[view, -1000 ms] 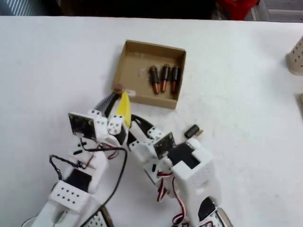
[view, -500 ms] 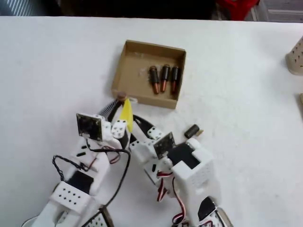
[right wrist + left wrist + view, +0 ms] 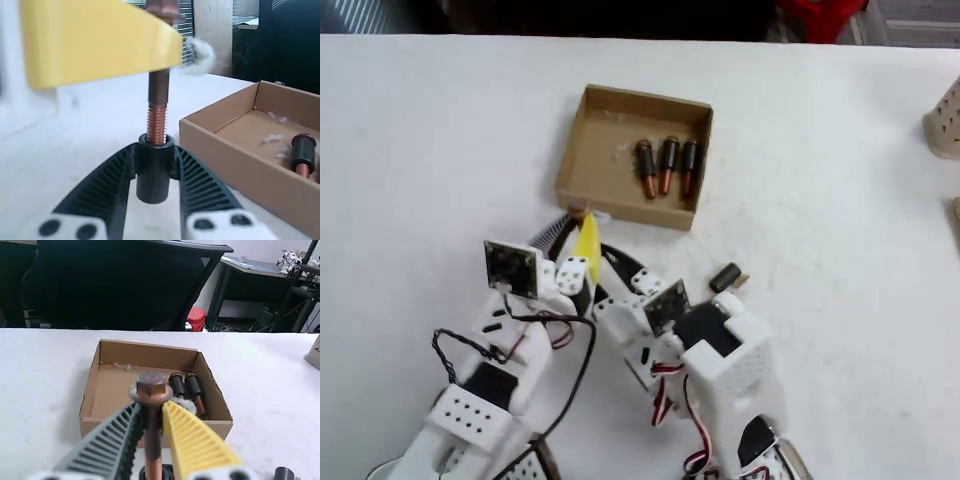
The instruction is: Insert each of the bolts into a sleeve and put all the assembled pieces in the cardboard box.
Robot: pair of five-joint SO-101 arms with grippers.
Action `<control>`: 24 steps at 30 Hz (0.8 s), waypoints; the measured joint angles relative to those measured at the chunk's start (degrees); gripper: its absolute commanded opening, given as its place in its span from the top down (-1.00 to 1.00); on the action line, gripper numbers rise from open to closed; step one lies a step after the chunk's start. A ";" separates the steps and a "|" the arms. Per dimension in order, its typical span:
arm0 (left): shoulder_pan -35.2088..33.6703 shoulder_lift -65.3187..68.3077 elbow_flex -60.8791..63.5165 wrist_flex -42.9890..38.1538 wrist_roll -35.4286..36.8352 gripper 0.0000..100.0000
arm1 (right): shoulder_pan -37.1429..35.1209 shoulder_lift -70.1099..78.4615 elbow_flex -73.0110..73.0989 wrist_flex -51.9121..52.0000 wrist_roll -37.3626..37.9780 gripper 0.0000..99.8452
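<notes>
Looking down on a white table (image 3: 840, 150) under both arms. Got the cardboard box (image 3: 603, 150) sitting open just ahead of the left gripper (image 3: 150, 409), near its fingertips but apart. Reading the left gripper as clenched: grey and yellow fingers (image 3: 192, 435) pinching a copper-coloured bolt (image 3: 149, 432) by the shank, just under the hex head, with the bolt upright and head up. Reading the right gripper (image 3: 154, 152) as clenched too: black fingers (image 3: 110, 195) pressed on either side of a black sleeve (image 3: 152, 182), held upright with its open end up, directly below the left gripper. Seeing the bolt's threaded end inside the sleeve mouth in the right wrist view, with the smooth shank and most of the thread showing above the rim. Cannot tell insertion depth. Counting three assembled pieces (image 3: 667, 166) lying side by side on the box floor, ahead of the left gripper on its yellow-finger side. Spotting one loose sleeve (image 3: 725, 277) flat on the table, off to the right gripper's outer side, apart from both grippers and outside the box. Noting a tuft of white fluff (image 3: 201, 55) stuck at the yellow fingertip, beside the bolt.
</notes>
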 measured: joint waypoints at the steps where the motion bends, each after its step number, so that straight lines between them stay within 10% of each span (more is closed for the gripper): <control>1: 0.00 0.00 0.09 0.00 0.00 0.96 | 0.00 0.00 0.00 0.00 0.00 0.97; 24: 0.70 -0.62 0.09 14.42 0.00 0.95 | 0.35 -0.62 0.35 0.00 0.09 0.97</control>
